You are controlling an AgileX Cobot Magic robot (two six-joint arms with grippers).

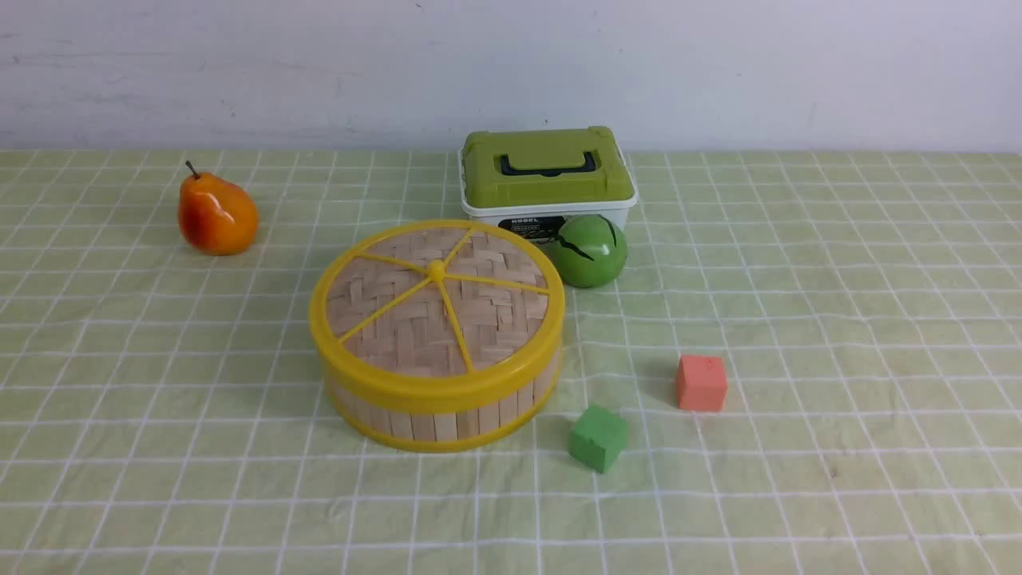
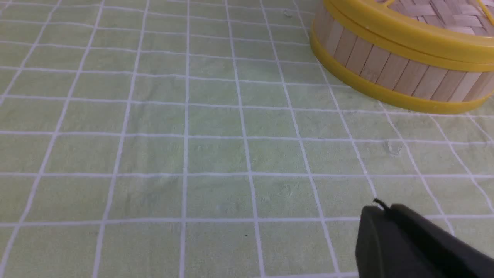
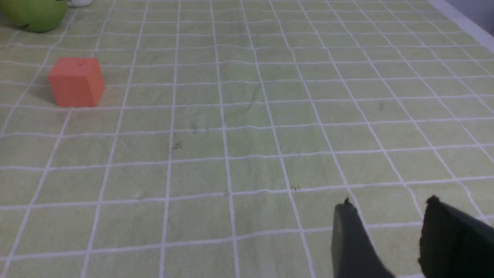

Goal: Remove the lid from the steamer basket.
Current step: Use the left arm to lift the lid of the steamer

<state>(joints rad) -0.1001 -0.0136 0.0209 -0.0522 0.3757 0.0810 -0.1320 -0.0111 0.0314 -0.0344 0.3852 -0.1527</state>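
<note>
The woven bamboo lid point(image 1: 435, 299) with yellow rim, spokes and centre knob sits closed on the steamer basket point(image 1: 447, 419), a round tub with a light-wood slat wall, in the middle of the cloth. Both also show in the left wrist view: the lid point(image 2: 420, 15) on the basket point(image 2: 389, 71). Neither arm shows in the front view. My left gripper point(image 2: 382, 208) is shut and empty, low over the cloth, well short of the basket. My right gripper point(image 3: 389, 202) is open and empty over bare cloth, away from the basket.
A white box with a green lid point(image 1: 547, 172) stands behind the basket, a green ball point(image 1: 589, 250) beside it. An orange pear point(image 1: 215, 214) lies far left. A green cube point(image 1: 597, 437) and an orange cube point(image 1: 701, 382) sit right of the basket; the orange cube also shows in the right wrist view point(image 3: 76, 82).
</note>
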